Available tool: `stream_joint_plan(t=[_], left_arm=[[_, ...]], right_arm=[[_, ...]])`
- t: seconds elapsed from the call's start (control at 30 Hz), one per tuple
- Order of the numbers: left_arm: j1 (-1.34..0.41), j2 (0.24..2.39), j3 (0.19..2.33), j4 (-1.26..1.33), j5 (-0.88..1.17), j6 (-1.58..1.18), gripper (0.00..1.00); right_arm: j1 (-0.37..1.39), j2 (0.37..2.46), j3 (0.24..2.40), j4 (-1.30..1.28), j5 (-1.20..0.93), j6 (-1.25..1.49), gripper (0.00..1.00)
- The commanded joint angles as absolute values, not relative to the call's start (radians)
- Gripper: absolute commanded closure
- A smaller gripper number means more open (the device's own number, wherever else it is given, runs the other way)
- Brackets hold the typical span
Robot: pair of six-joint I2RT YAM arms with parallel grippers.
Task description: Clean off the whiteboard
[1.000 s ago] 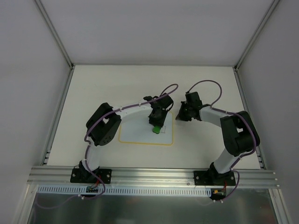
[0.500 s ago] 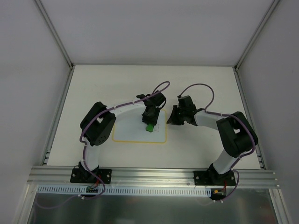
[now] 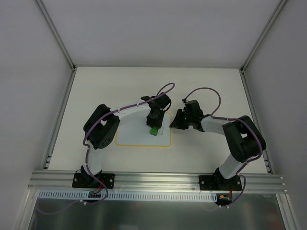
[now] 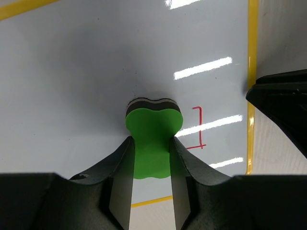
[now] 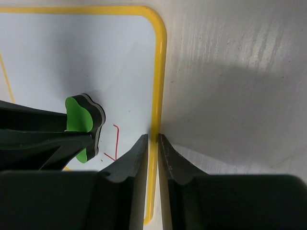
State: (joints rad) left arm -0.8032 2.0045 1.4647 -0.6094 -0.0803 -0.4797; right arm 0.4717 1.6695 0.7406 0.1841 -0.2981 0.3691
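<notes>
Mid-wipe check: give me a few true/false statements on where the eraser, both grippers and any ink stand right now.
1. The left gripper clamps the small green eraser block. True.
2. The flat white, yellow-bordered whiteboard is wiped clean. False: a red line mark remains just beside the eraser.
3. The right gripper hovers wide open over bare table. False: its fingers pinch the board's yellow edge.
4. The eraser's dark pad end meets the white surface, inside the border. True.
</notes>
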Motion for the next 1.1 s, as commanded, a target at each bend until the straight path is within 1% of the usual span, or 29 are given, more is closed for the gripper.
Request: stream_joint_plan(t=[0.0,0.1,0.17,0.3,0.5,0.63,0.8,0.9,1.07], left_arm=[[-0.799,2.036,1.515,-0.624,-0.058,-0.509,1.00],[-0.801,2.048,1.535,-0.624,-0.043,-0.520,1.00],[-0.801,2.055,1.542,-0.624,-0.037,-0.526,1.00],[-0.821,2.078,1.568,-0.624,-0.032,-0.552,1.00],[-0.870,2.123,1.585,-0.626,-0.018,-0.607,1.00],[-0.862,2.094,1.502,-0.629,-0.069,-0.641,1.00],[-0.783,1.971,1.318,-0.630,-0.126,-0.676,1.00],[-0.750,1.901,1.255,-0.634,-0.153,-0.672,1.00],[-0.741,1.864,1.235,-0.634,-0.155,-0.653,1.00]], right_arm=[[0.483,1.713,0.715,0.113,-0.296,0.327,0.84],[0.488,1.741,0.722,0.114,-0.293,0.328,0.89],[0.489,1.752,0.724,0.114,-0.295,0.334,0.90],[0.489,1.770,0.723,0.114,-0.285,0.347,0.97],[0.489,1.767,0.721,0.114,-0.264,0.354,1.00],[0.489,1.763,0.721,0.112,-0.253,0.359,1.00],[0.489,1.756,0.712,0.114,-0.236,0.353,1.00],[0.489,1.761,0.715,0.114,-0.235,0.356,1.00],[0.491,1.766,0.716,0.115,-0.235,0.354,1.00]])
